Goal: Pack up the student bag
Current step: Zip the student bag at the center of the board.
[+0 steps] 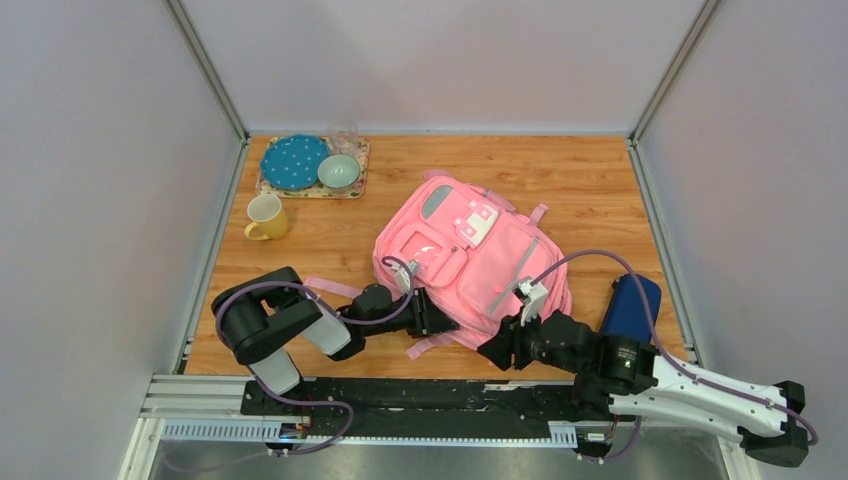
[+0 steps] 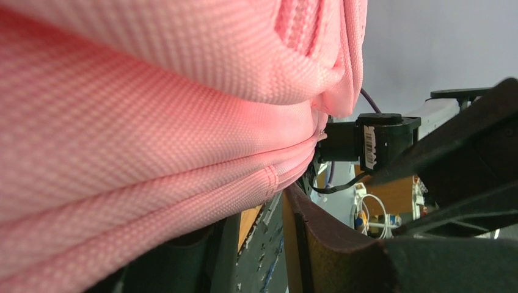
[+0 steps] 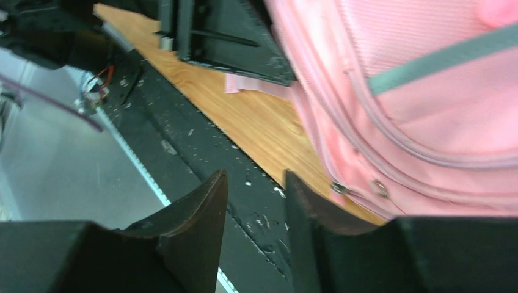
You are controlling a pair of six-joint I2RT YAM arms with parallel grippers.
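Top external: pink bag [image 1: 480,250] lies flat, front up, mid-tabletop [image 1: 580,180], its bottom edge toward the arms and close to the near rim. Left gripper [image 1: 438,318] is at the bag's near-left corner. Left wrist view is filled with pink weave bulging against one finger, so I cannot tell whether those jaws grip fabric or only press it. Right gripper [image 1: 498,352] is at the near-right corner. Right wrist view shows its jaws narrow, with nothing between them, just short of the bag's seam and a small metal zip pull [image 3: 379,188]. Risks, as I judge them: every zip in view looks shut, so nothing goes in until one is drawn. The limp cloth may bunch and slip from a shallow pinch. A tug toward the bases could drag the bag over the rim onto the rail. A loose strap [image 1: 330,287] lying by the left arm could snag. The blue case [image 1: 632,300] sits close beside the right forearm and could be knocked. Containers: the bag's contents are not visible. A tray [image 1: 300,193] at the far left carries a blue plate [image 1: 295,162], a bowl [image 1: 339,171] that looks empty, and a faint clear glass [image 1: 345,135]. A yellow mug [image 1: 265,216] stands near the tray, its inside not readable.
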